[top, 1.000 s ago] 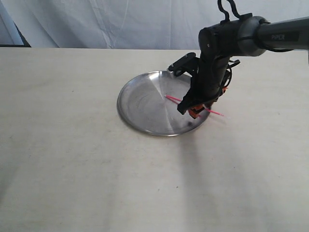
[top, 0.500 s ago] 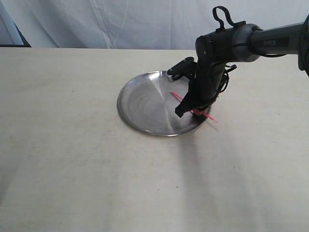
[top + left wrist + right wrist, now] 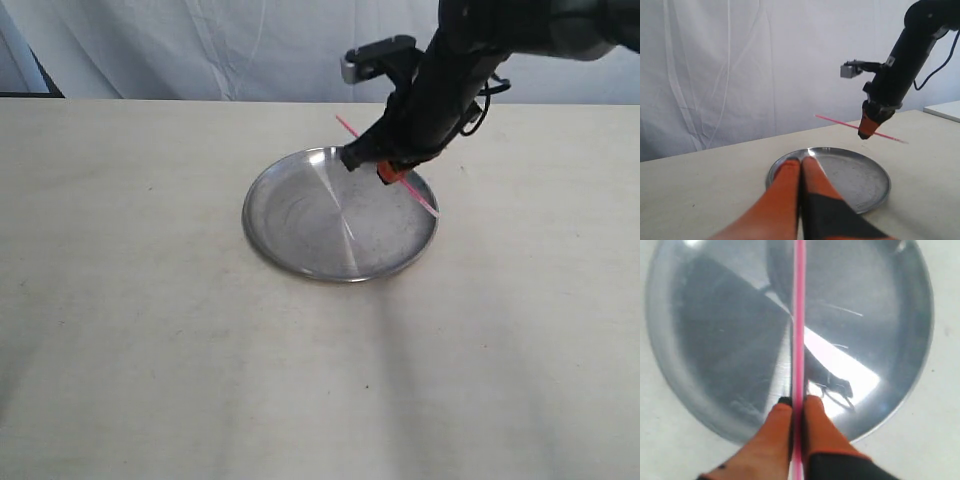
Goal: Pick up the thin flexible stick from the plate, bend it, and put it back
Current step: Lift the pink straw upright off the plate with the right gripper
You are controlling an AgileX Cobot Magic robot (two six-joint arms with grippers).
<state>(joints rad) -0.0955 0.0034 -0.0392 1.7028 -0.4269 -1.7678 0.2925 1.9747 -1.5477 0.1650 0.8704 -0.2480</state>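
Note:
The thin pink stick (image 3: 423,200) hangs in the air above the silver plate (image 3: 300,215), slanting over its far right part. My right gripper (image 3: 386,171) is shut on the stick near its middle. In the right wrist view the stick (image 3: 799,315) runs straight out between the orange fingertips (image 3: 812,412) of the right gripper (image 3: 799,402), over the plate (image 3: 715,340). My left gripper (image 3: 800,161) is shut with nothing in it, high above the tabletop and apart from the stick (image 3: 837,120). It does not show in the exterior view.
The plate lies on a wide pale tabletop (image 3: 150,330) with a white curtain (image 3: 250,50) behind it. The right arm (image 3: 470,60) reaches in from the upper right over the plate's far edge.
My right gripper has risen from plate level with the stick in it and moved toward the far side. The stick, which lay low over the plate's right rim, now hangs well above it.

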